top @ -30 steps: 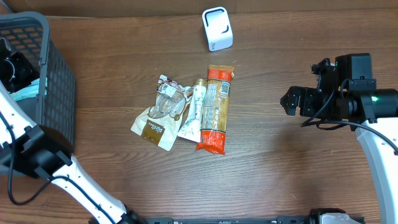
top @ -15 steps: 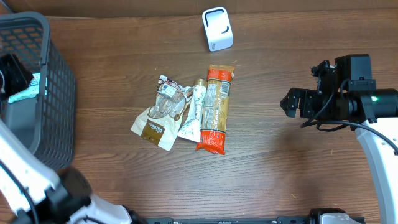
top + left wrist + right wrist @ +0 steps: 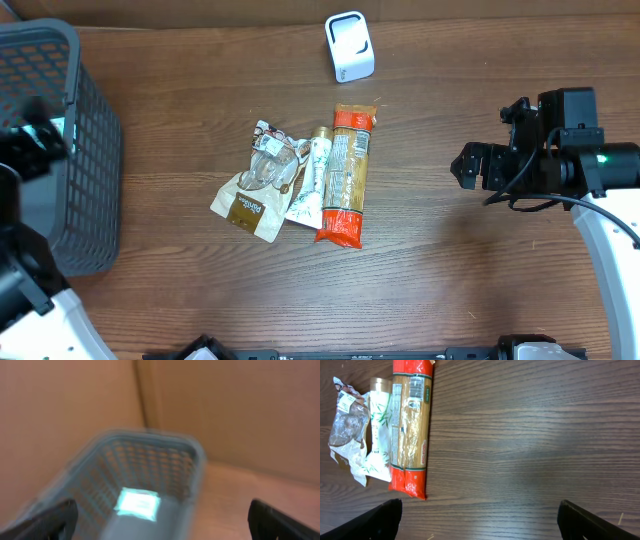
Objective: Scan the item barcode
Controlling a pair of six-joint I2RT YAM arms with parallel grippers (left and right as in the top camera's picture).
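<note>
Spread wide at the left pincer [image 3: 160, 522], with blurred dark fingers [image 3: 42, 519] at the two lower corners of the wrist view and nothing pinched between them. Directly below that pincer, a grey mesh basket [image 3: 150, 436]. Inside it, just ahead of the fingertips, a pale teal packet [image 3: 138, 504] lying on the basket floor, too smeared to read. Beyond the basket, a plain tan wall [image 3: 225, 410].

Spread wide too at the right pincer [image 3: 482, 520], fingertips at the two bottom corners of its wrist view, empty, hovering above the bare wooden table [image 3: 530, 450]. Off to the left of that pincer and well apart from it, a row of goods flat on the wood. Nearest, a long spaghetti pack [image 3: 410, 430] with red ends. Right against its far side, a white tube [image 3: 380, 435] with leaf print and a gold cap. Past the tube, a crumpled clear bag [image 3: 347, 420]. From overhead, also a brown-and-white pouch [image 3: 245, 205] partly under the clear bag, farthest from the right pincer. Beyond the pack's top end and left of the right pincer, a small white scanner [image 3: 349, 46], upright, apart from every packet.
</note>
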